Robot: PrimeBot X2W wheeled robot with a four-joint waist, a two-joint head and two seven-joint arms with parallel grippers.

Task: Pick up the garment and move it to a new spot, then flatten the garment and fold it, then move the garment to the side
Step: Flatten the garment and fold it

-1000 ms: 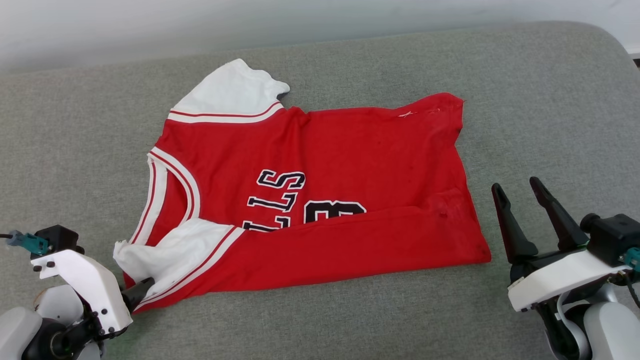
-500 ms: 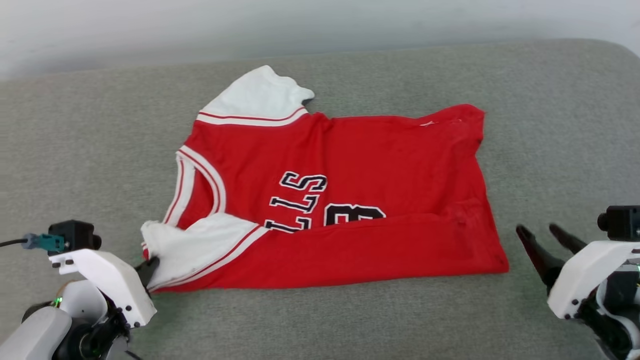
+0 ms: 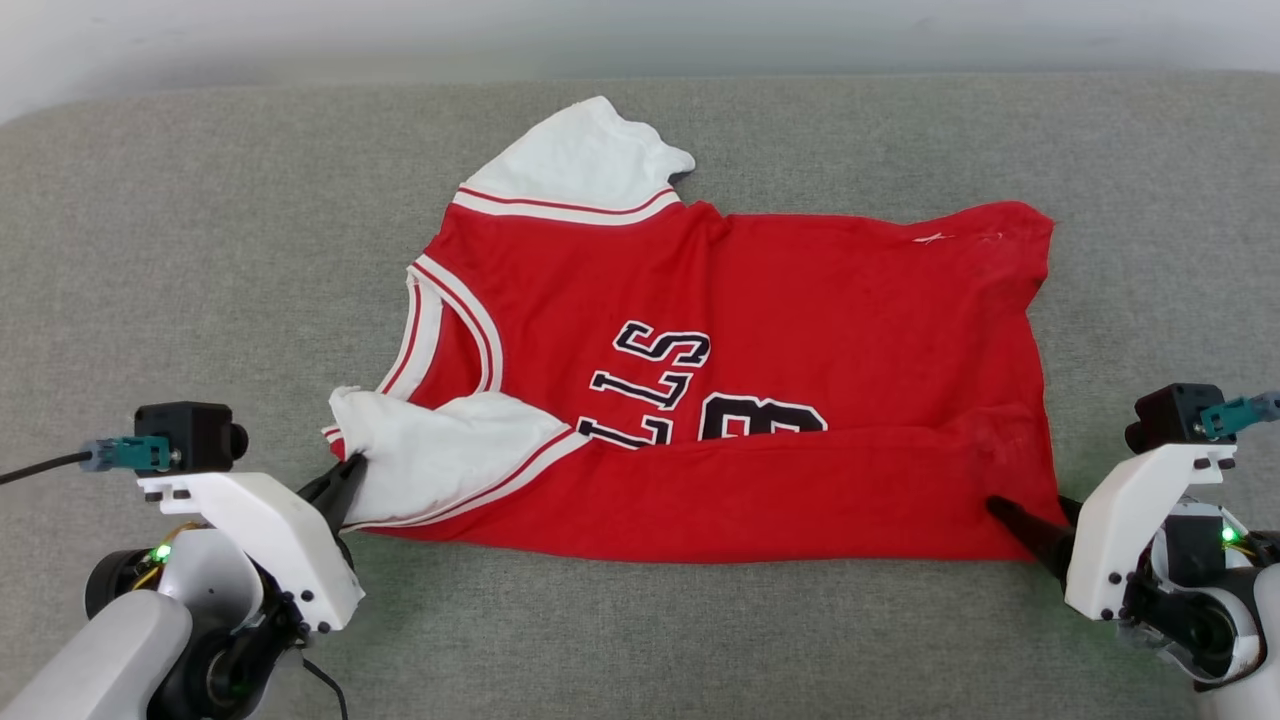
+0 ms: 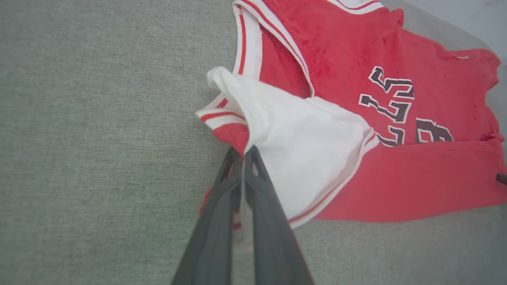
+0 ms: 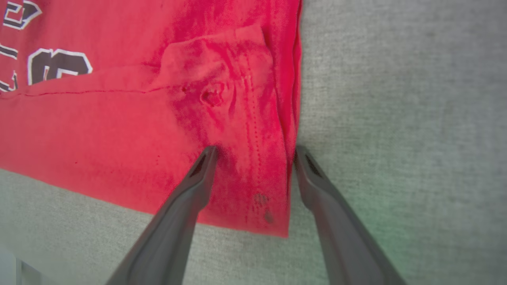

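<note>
One second ago left gripper stood wide; now clamped tight on white sleeve at near-left corner of shirt. Right gripper has come to near-right hem corner, jaws fully spread across it, grasping nothing yet. Shirt lies part-folded, middle of grey cushion. Probably second pinch next, then fold.

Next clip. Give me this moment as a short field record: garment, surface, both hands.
garment: red jersey T-shirt, lying flat, near long edge folded over the lettering
surface: grey fabric cushion
left hand: shut on the garment at its near white sleeve
right hand: open, straddling the near hem corner
</note>
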